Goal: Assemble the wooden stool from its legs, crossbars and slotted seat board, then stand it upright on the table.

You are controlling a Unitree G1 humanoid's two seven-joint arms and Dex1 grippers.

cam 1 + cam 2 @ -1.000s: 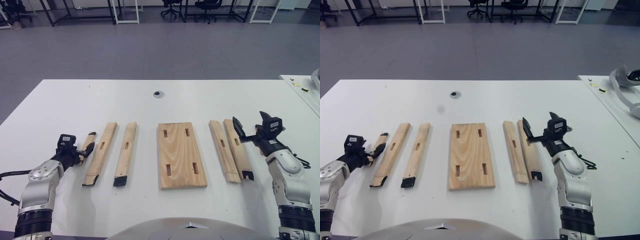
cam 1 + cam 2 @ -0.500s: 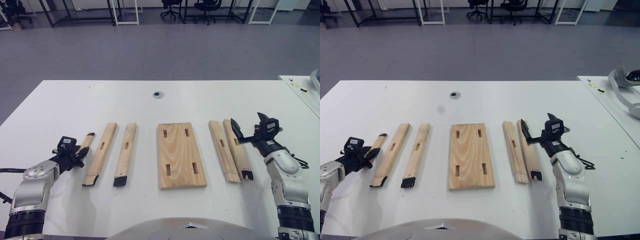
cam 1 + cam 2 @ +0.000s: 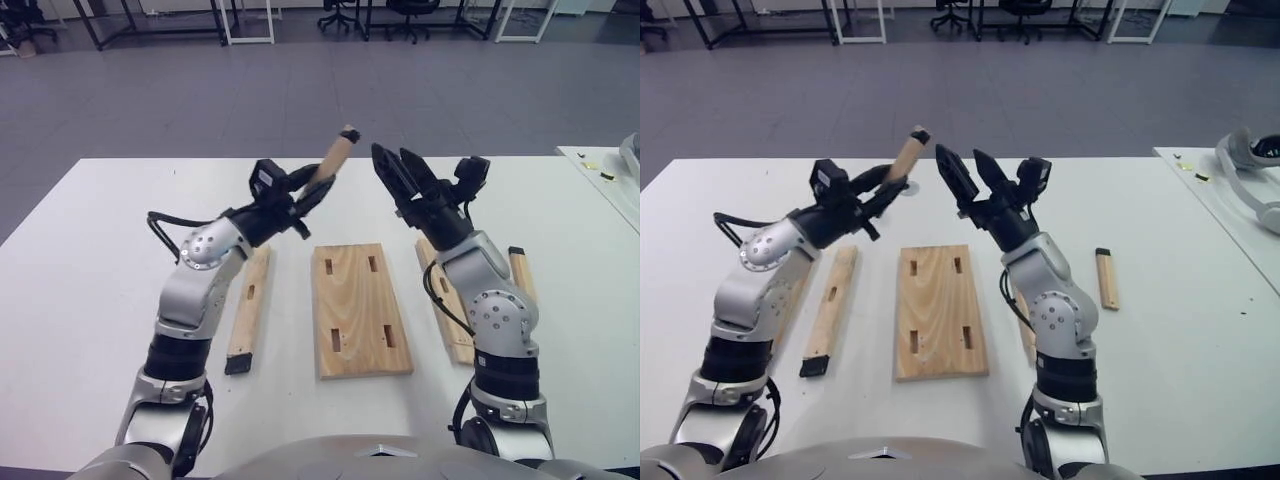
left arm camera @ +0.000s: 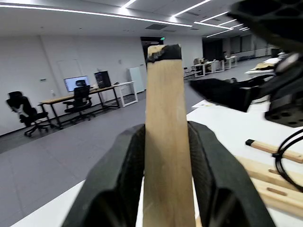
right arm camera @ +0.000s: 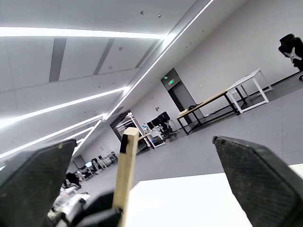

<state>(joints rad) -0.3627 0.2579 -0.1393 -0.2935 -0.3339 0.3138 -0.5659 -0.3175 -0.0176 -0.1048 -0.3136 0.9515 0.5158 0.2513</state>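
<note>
Barely started: left gripper (image 3: 308,193) clamped a crossbar (image 3: 336,156) aloft, right gripper (image 3: 390,154) gaped empty nearby, seat board (image 3: 362,310) and legs (image 3: 247,300) lay unjoined.

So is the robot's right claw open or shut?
Open. The right gripper has its two fingers spread apart, nothing between them, near the short stick that the left gripper holds up.

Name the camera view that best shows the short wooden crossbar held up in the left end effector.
The left wrist view: the short pale wooden crossbar stands close up, clamped in the left end effector, its dark tip plain. Both eye views show it small and tilted above the table; the right wrist view shows it farther off and thin.
</note>
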